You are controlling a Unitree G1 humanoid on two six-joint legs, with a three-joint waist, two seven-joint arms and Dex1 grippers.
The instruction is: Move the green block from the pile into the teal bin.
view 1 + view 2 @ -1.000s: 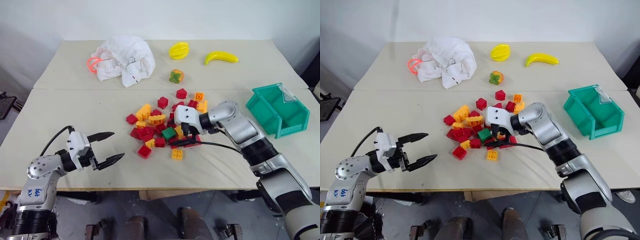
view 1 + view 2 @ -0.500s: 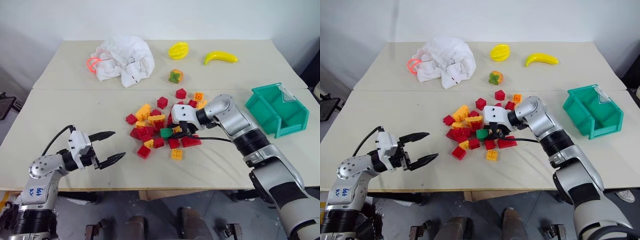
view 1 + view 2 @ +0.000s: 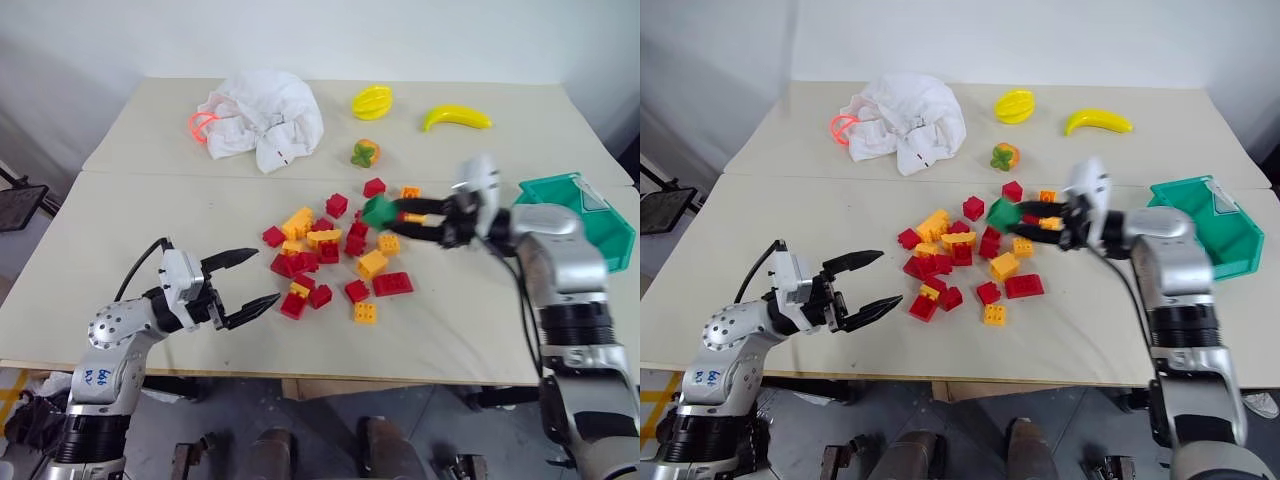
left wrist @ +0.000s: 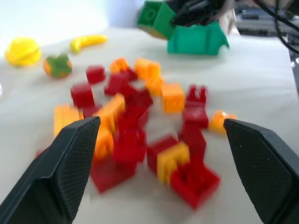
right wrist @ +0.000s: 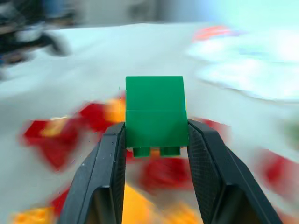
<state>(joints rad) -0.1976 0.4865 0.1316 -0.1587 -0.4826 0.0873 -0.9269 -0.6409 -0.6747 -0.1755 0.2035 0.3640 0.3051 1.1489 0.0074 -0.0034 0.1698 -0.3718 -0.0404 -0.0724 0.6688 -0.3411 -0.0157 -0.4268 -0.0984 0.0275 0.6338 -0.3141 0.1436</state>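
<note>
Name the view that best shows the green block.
Right wrist view: the green block sits large, clamped between the right claw fingers. Both eye views show it small above the pile; left wrist view cuts it off.

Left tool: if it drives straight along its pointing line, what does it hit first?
Probably the near edge of the pile. The open left tool aims across the table at those red and yellow bricks, with bare tabletop between. Depth is hard to judge.

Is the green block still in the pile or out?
Out: the right gripper holds the green block above the pile.
</note>
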